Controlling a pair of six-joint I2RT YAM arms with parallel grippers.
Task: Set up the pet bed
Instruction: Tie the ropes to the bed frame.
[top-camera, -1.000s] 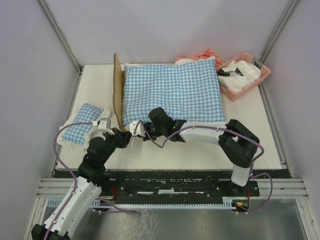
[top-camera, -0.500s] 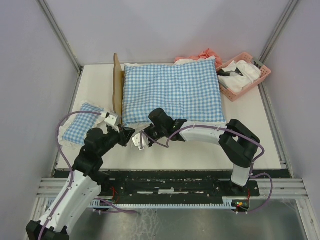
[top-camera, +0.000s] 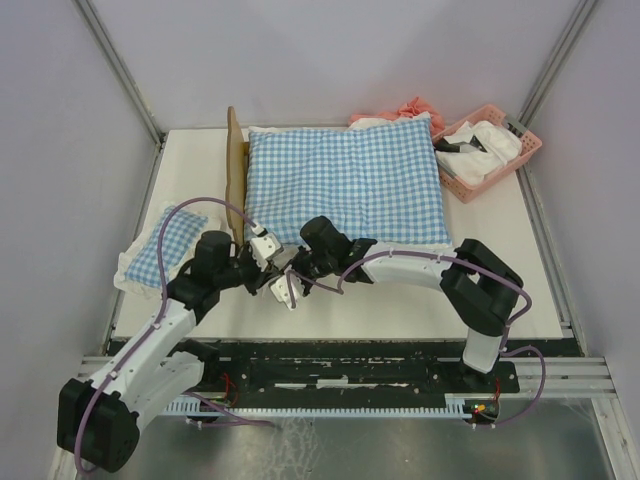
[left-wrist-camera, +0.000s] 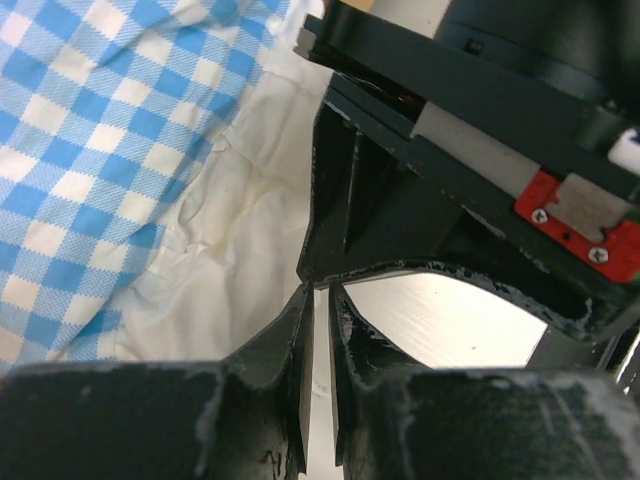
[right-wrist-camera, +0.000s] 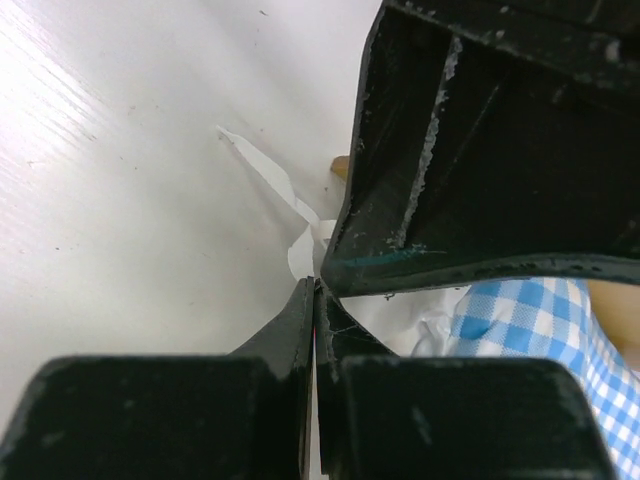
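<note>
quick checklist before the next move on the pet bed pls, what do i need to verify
1. Big checked cushion on the bed frame: ok, it covers all but the headboard.
2. Right gripper shut: ok.
3. Right gripper holding the cushion's white frill: cannot tell.
4. Left gripper holding anything: cannot tell, jaws nearly together.
5. Small pillow on the bed: not ok, it lies on the table left of the frame.
6. Room between the grippers: not ok, both crowd the cushion's near left corner.

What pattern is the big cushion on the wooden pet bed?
The large frilled fabric cushion is blue-and-white checked, clearest in the top external view.
</note>
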